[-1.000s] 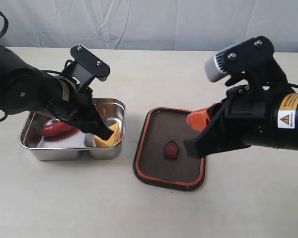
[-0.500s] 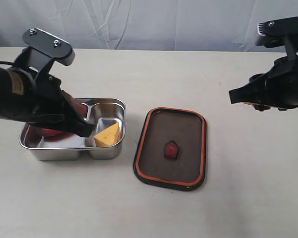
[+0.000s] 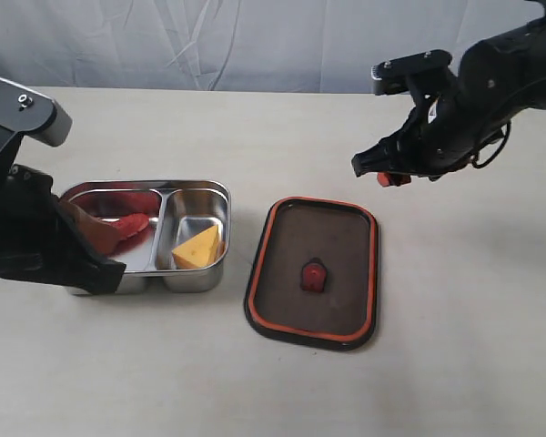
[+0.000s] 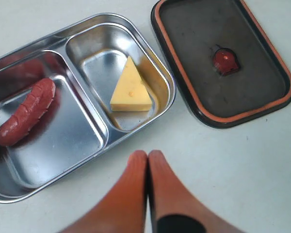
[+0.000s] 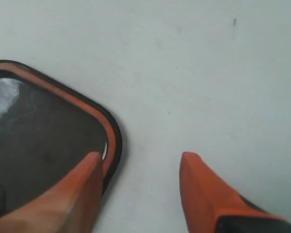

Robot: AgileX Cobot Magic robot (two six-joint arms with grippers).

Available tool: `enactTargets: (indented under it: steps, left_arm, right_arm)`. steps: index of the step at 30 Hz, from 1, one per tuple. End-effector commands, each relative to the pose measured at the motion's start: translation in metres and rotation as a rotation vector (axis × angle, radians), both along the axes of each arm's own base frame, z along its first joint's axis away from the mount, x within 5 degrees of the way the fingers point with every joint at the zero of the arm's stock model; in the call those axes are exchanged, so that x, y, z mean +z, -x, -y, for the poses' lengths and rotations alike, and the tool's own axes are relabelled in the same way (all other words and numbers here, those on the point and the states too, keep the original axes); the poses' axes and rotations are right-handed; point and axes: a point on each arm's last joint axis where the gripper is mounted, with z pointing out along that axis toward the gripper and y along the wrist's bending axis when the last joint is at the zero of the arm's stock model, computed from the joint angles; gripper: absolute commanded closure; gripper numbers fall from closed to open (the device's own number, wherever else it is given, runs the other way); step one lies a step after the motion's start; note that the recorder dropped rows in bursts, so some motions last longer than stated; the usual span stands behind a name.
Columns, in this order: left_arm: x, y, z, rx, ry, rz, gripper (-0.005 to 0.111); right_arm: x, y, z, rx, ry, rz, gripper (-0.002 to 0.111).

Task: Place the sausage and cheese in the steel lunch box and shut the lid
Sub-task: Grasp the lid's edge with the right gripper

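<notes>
Fingers, exterior view: those of left gripper [image 3: 112, 268] seen as one dark wedge high over the near left corner of the lunch box [image 3: 200, 189], hiding that corner; clenched or not, cannot tell from this side. Right gripper [image 3: 373, 170] raised over the tabletop [image 3: 255, 127] toward its far right, beyond the far right corner of the lid [image 3: 346, 255]; spread not readable here. Lunch box on the left half of the tabletop, open. Sausage [image 3: 118, 225] lying in the larger left compartment, cheese [image 3: 197, 247] in the smaller right compartment. Lid flat just beside the box's right side, not touching it, orange seal rim facing up, small red tab [image 3: 312, 275] at its centre.

Left wrist view: two orange fingers [image 4: 131, 184] clenched tip to tip, gripping nothing, over bare tabletop just off the box's long near wall. Sausage lying aslant on the floor of the larger compartment, one end close to the divider. Cheese flat in the smaller compartment, point toward the far wall. Lid alongside, apart from the box.

Right wrist view: orange fingers [image 5: 199, 189] spread wide and released, empty. One finger over a rounded corner of the lid, the other over bare tabletop. No contact with the lid to be seen.
</notes>
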Motion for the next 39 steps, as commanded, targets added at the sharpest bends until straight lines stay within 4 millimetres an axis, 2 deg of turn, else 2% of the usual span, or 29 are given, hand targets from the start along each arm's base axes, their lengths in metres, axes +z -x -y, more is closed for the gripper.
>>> enactTargets:
  steps: [1, 7, 12, 15, 22, 26, 29, 34, 39]
  left_arm:
    - [0.001, 0.003, -0.001, -0.002, 0.009, 0.002, 0.107]
    - [0.001, 0.003, -0.001, -0.002, 0.01, 0.004, 0.107]
    - [0.002, 0.002, 0.0, 0.0, 0.018, 0.017, 0.107]
    - [0.003, 0.002, 0.0, -0.001, 0.019, 0.024, 0.107]
    - [0.003, 0.002, 0.0, -0.001, 0.018, 0.023, 0.107]
    - [0.002, 0.002, -0.001, -0.002, 0.014, 0.018, 0.107]
    - [0.002, 0.002, -0.001, -0.002, 0.014, 0.018, 0.107]
    - [0.002, 0.002, -0.001, -0.002, 0.014, 0.018, 0.107]
    - [0.002, 0.002, -0.001, 0.0, 0.018, 0.016, 0.107]
  right_arm:
    - [-0.023, -0.017, -0.006, 0.02, 0.047, -0.048, 0.06]
    - [-0.053, -0.025, -0.01, 0.03, 0.092, -0.137, 0.06]
    - [-0.053, -0.023, -0.014, 0.018, 0.051, -0.161, 0.06]
    - [-0.054, -0.02, -0.022, 0.069, -0.02, -0.191, 0.06]
    - [-0.078, -0.024, -0.022, 0.068, -0.002, -0.204, 0.06]
    - [-0.082, -0.024, -0.022, 0.067, 0.001, -0.211, 0.06]
    - [-0.082, -0.024, -0.022, 0.067, 0.002, -0.212, 0.07]
    - [-0.082, -0.024, -0.021, 0.074, 0.013, -0.216, 0.107]
    - [-0.084, -0.019, -0.018, 0.095, 0.06, -0.262, 0.109]
